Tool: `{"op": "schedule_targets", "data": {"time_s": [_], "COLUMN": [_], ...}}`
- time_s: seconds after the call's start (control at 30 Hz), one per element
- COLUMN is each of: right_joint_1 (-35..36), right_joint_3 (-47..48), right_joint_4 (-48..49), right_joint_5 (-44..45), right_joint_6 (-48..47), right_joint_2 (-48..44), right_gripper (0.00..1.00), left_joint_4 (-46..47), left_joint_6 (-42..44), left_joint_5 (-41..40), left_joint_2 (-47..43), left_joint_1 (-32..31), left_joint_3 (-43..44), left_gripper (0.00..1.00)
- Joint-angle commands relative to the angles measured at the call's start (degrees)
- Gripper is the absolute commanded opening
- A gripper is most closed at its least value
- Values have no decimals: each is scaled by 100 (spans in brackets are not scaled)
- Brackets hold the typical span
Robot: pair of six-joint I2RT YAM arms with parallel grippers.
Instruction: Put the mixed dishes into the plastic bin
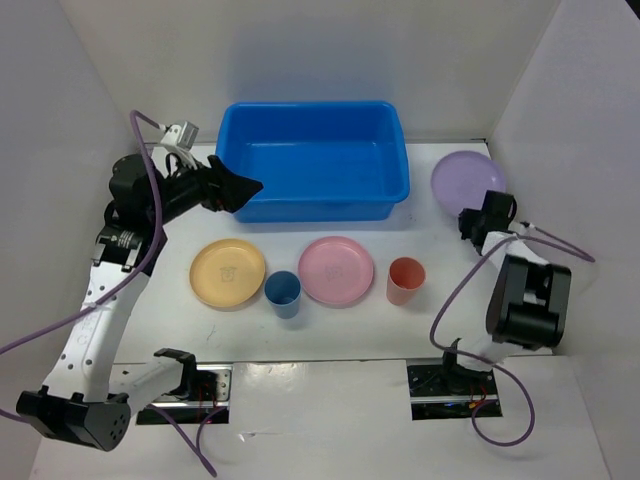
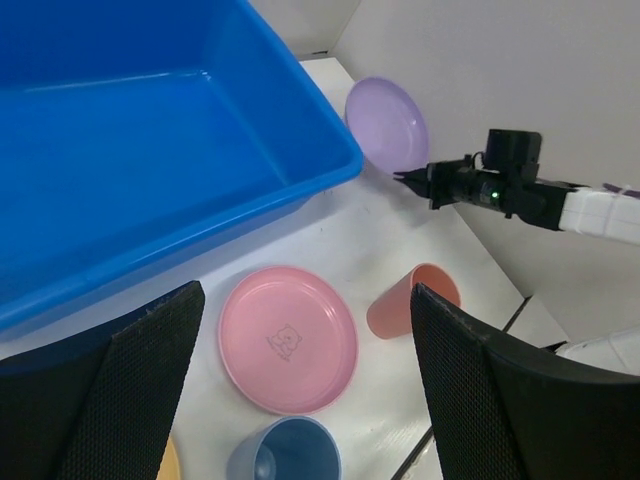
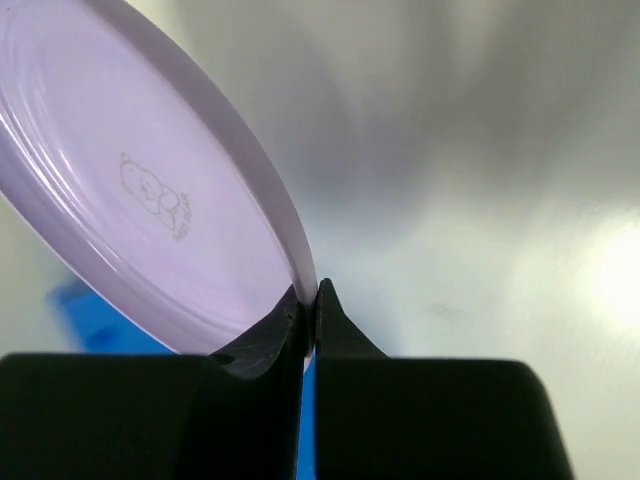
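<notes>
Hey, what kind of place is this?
Probably a robot test bench: white walls box in a white table, the left arm and right arm are mounted at its near edge, and a pink plate and blue cup sit near a blue bin.

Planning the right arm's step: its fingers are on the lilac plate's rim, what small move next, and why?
Probably lift the lilac plate slightly: the right fingers are shut on its rim, and the blue bin to the left has walls to clear.
</notes>
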Motion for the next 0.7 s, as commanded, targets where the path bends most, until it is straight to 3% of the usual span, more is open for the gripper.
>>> {"op": "schedule_targets", "data": {"time_s": [0.0,0.13,0.23,0.4,0.67], "right_joint_1": [26,166,613,2430,3374], "right_joint_3": [595,859,1569,3666,6597], "right_joint_4": [-192,-107,167,-70,-1931], "right_joint_5": [405,695,257,336,-447], "right_joint_6": [-198,-417,-970,-2008,-2896], "right_joint_2": [-1106,-2064,-1866,-355,2326], "right_gripper": [0,0,0,0,0], "left_joint_4": [224,427,497,419,93], "left_joint_6": [-107,-231,-292,-240,-65], "left_joint_5": [258,566,628,628,637], "left_joint_2": [-259,-400,-523,-576,-752], "left_joint_1": [36,36,36,36,36], "left_joint_3": [181,-56,-127,-65,-65], "left_gripper": [90,90,90,90,91]}}
